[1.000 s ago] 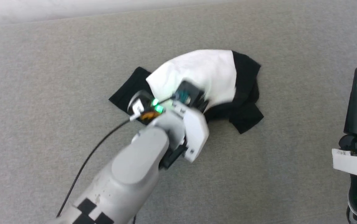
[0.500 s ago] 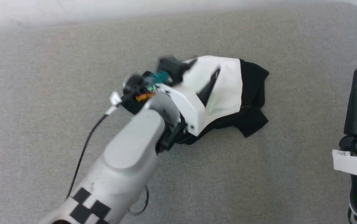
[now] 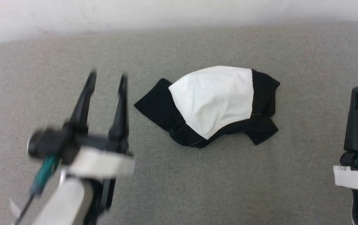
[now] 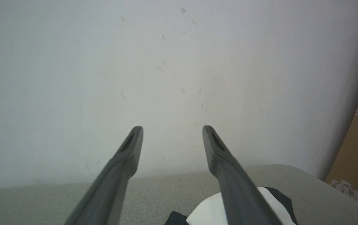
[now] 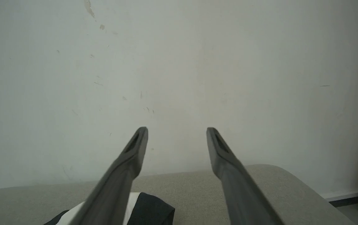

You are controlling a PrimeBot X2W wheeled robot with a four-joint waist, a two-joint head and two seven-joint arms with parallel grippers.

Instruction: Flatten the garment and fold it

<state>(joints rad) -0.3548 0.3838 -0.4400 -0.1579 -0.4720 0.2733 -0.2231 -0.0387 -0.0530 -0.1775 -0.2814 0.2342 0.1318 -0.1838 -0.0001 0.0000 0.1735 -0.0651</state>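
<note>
Garment (image 3: 211, 101): bunched heap, not yet flattened, mid grey cushion (image 3: 197, 181). White panel on top, black parts beneath. Long axis roughly 9-to-3.

Left gripper (image 3: 107, 75): fingers spread, empty, near garment's 9 o'clock end. Judged nearer arm.

Right gripper (image 5: 176, 131): also spread, empty, well apart at 3.

White wall (image 3: 135, 12) at 12.

The left gripper (image 3: 108, 75) has two long, dark, tapering fingers (image 3: 83, 103), each with a narrow slot near its tip. They are set in a black block on a white housing above a pale grey forearm (image 3: 69, 200) — all blurred — with a teal connector (image 3: 46, 170) and a thin dark cable (image 3: 26, 206) at the side. The right gripper (image 3: 356, 93) has the same dark finger shape on a black base, over a white band with a small printed label (image 3: 341, 169).
</note>
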